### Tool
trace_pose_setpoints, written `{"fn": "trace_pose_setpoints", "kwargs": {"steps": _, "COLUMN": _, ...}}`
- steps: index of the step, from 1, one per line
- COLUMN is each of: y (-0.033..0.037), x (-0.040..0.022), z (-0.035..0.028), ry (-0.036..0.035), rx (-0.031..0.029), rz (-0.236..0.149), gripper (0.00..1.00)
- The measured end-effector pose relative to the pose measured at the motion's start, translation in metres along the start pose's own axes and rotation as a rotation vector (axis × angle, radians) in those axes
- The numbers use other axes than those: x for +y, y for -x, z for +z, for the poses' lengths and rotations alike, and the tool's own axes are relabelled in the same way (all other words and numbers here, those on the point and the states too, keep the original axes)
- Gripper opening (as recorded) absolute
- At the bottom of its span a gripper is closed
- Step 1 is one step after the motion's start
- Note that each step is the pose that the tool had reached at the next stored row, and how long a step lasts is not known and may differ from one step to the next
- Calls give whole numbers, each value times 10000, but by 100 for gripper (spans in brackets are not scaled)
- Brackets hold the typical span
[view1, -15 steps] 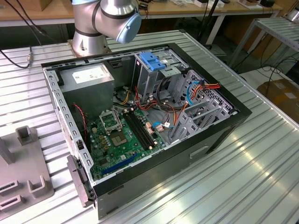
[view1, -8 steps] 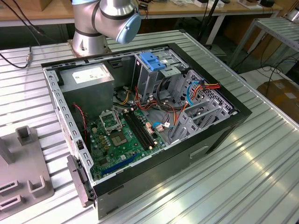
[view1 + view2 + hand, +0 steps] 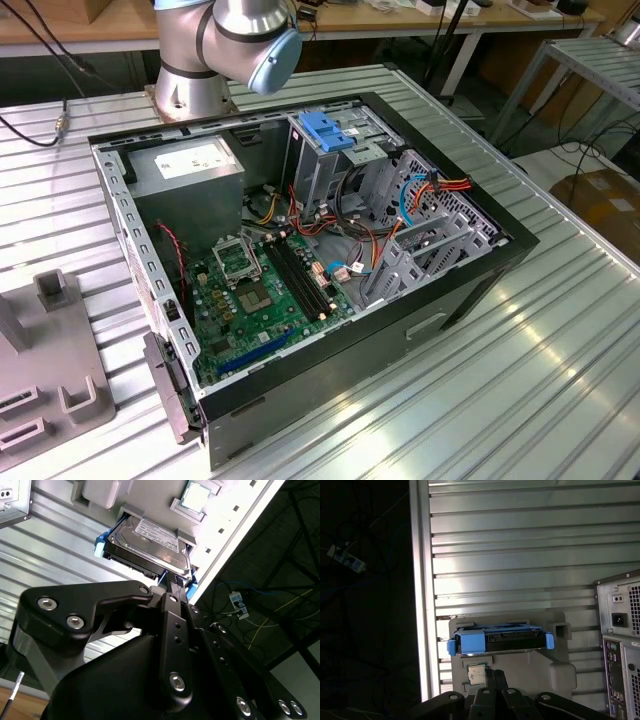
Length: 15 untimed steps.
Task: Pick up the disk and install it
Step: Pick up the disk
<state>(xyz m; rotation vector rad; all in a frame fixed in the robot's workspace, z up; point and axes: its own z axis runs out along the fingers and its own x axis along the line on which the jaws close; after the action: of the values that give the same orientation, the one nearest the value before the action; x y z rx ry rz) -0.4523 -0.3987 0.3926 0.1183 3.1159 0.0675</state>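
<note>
The disk stands on edge in a grey fixture on the ribbed metal table, label facing sideways, with blue rails on its edges. In the first wrist view the disk shows edge-on, its blue rail facing me, on the same fixture. My gripper hovers just short of the disk's near edge without touching it. Its black fingers look pressed together with nothing between them, as also seen on the gripper in the first wrist view.
An open computer case lies on the table with a drive cage and blue handle and a grey power-supply box. A processor chip sits on the fixture beside the disk. The table edge runs close by.
</note>
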Motion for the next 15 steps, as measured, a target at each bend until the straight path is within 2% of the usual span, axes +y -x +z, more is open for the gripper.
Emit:
{"fn": "trace_pose_setpoints", "kwargs": {"steps": 7, "y": -3, "x": 0, "z": 0, "ry": 0, "rx": 1, "rz": -13, "gripper": 10}}
{"fn": "trace_pose_setpoints", "kwargs": {"steps": 9, "y": -3, "x": 0, "z": -1, "ry": 3, "rx": 8, "rz": -161, "gripper": 10}}
{"fn": "trace_pose_setpoints", "kwargs": {"steps": 10, "y": -4, "x": 0, "z": -1, "ry": 6, "rx": 14, "rz": -296, "gripper": 10}}
{"fn": "trace_pose_setpoints", "kwargs": {"steps": 15, "y": -3, "x": 0, "z": 0, "ry": 36, "rx": 76, "rz": -1718, "gripper": 10}}
